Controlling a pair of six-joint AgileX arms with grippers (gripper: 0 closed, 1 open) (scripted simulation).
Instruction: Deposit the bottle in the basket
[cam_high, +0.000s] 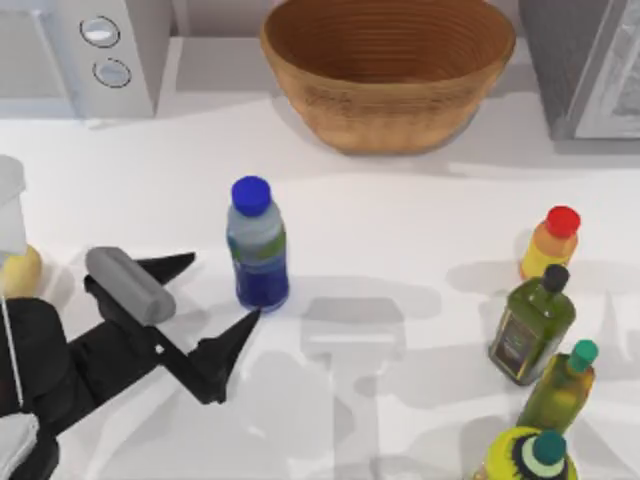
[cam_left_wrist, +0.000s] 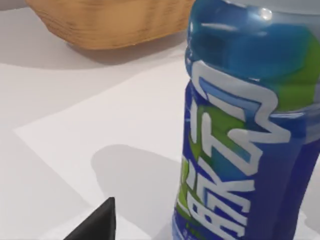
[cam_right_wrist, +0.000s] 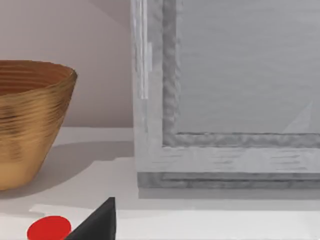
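My left pincer (cam_high: 213, 293) gapes wide at eight o'clock of the upright clear blue-capped plastic bottle (cam_high: 257, 247), mid-bench, not touching. I'm approaching; next I must straddle it, clamp, then carry toward the tan wicker basket (cam_high: 388, 70) at twelve.

Bright even light, soft grey shadows on the white table (cam_high: 400, 230), sharp focus, no glare

bottle (cam_left_wrist: 240, 130) cap cut off in left wrist view, basket (cam_right_wrist: 30, 125) half cropped in right wrist view
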